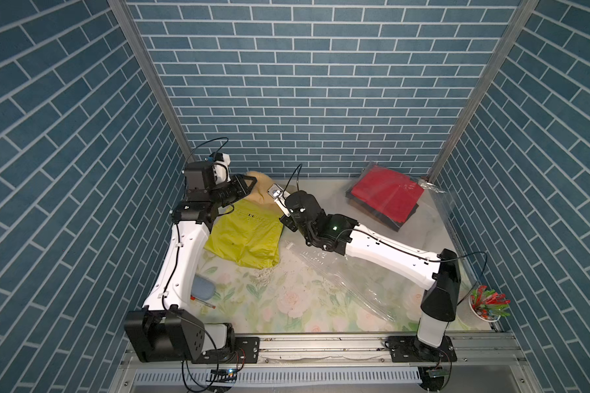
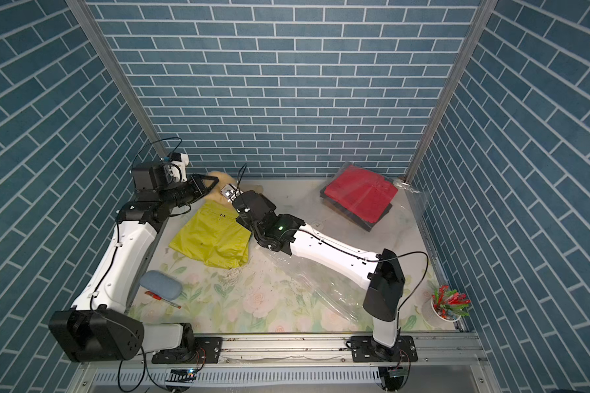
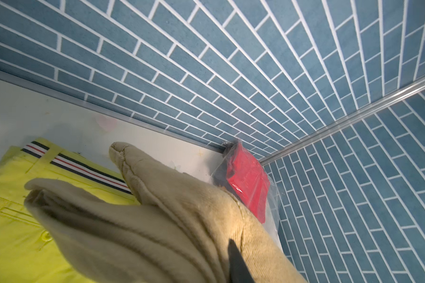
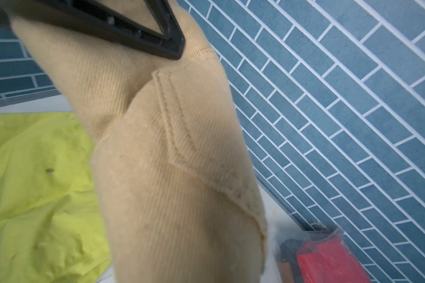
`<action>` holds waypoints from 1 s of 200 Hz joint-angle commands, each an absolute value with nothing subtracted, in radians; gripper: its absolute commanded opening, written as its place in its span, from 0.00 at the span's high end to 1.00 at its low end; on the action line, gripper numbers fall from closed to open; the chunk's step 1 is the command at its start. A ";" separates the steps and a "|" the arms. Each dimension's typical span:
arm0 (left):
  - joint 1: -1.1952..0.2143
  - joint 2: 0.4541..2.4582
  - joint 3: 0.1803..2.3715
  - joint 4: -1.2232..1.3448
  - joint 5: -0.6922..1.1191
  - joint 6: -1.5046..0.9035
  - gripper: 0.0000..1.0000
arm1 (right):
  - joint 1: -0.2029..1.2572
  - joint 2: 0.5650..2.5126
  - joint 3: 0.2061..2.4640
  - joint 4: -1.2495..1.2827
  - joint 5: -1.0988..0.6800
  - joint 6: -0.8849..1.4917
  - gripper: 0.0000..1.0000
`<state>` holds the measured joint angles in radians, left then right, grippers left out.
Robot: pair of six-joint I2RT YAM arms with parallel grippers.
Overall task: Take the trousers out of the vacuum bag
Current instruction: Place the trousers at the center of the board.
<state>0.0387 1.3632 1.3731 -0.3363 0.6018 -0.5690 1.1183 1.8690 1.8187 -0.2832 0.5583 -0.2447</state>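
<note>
Trousers in both top views: I count one yellow pair on the table, one beige pair grasped by left tool and right tool, one red pair inside the vacuum bag. Left wrist view alone shows the yellow striped waistband. Right wrist view shows beige stitching.

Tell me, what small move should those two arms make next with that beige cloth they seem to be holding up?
Probably lower the beige corduroy trousers onto the floral table beside the flat bright yellow trousers and let go. Both the left gripper and right gripper appear shut on them, clear of the crinkly transparent vacuum bag.
</note>
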 commanded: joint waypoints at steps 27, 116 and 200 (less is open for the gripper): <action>0.109 1.456 1.445 -0.144 0.556 -0.566 1.00 | 1.078 2.021 2.056 -0.255 0.574 -0.311 1.00; 0.149 1.657 1.526 -0.067 0.575 -0.561 1.00 | 1.014 2.241 2.336 -0.279 0.573 -0.359 1.00; 0.249 1.634 1.181 0.100 0.536 -0.543 1.00 | 1.042 2.241 2.173 -0.232 0.452 -0.276 1.00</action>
<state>0.1844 1.6428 1.2301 -0.0013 0.6540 -0.5789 1.0206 2.3024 2.2219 -0.3134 0.4599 -0.3393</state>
